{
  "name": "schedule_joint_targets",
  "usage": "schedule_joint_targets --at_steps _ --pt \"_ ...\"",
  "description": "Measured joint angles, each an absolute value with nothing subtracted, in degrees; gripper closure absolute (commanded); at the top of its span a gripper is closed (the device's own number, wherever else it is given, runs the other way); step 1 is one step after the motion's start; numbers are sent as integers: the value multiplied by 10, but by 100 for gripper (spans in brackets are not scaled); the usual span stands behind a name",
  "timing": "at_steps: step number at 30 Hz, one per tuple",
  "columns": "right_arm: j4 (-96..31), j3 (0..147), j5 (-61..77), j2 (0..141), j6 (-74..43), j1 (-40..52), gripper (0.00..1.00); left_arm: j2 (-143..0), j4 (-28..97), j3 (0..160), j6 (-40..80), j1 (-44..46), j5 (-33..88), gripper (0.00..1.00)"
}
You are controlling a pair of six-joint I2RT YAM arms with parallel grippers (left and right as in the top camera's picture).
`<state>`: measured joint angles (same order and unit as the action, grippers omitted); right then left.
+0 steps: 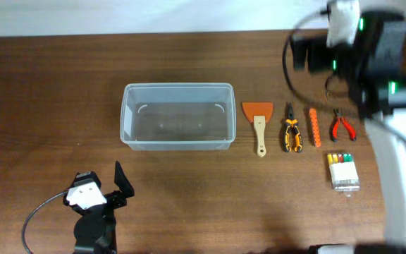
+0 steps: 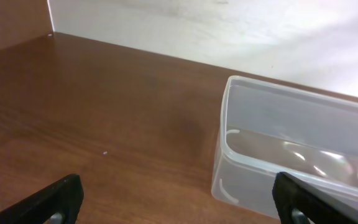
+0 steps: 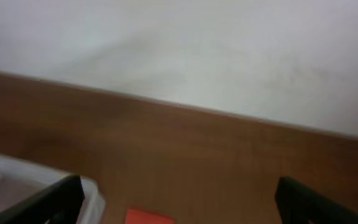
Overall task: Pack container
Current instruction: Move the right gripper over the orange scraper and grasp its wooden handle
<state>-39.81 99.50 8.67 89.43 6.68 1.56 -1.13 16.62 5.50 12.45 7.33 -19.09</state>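
Clear plastic, the container (image 1: pixel 177 116) stands at the table's (image 1: pixel 41 92) centre, and you see your left gripper (image 1: pixel 122 185) at its 7 o'clock with fingers spread wide, holding nothing, while your right gripper (image 3: pixel 179 205) at 2 o'clock, above the tools, is also wide apart and holds nothing.

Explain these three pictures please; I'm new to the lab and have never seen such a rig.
Two robot arms work at a brown table. The top view looks down from above; the other two come from cameras on each wrist, with dark fingertips at the bottom edges. The left gripper and right gripper are both open and hold nothing. On the table lie an empty clear container, an orange scraper, yellow-handled pliers, an orange ridged stick, small red pliers and a case of coloured bits.
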Motion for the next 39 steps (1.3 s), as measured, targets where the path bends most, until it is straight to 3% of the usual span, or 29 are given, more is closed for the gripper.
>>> schedule_joint_targets --at_steps 9,12,14,16,25,33,39 --pt "-474 1076 120 1021 25 15 2 -11 166 55 124 73 -191 1" --pt "-536 1076 116 1040 21 16 25 -11 166 55 124 73 -191 1" --pt "-576 1077 105 1049 15 16 34 -11 166 55 124 73 -191 1" --pt "-632 1077 79 1055 16 15 36 -11 166 55 124 73 -191 1" --pt "-733 1072 23 1057 21 27 29 -11 166 55 124 73 -191 1" --pt "-625 934 13 1057 -7 130 28 -11 166 55 124 73 -191 1" --pt "-579 850 9 1059 -33 131 33 -11 166 55 124 73 -191 1"
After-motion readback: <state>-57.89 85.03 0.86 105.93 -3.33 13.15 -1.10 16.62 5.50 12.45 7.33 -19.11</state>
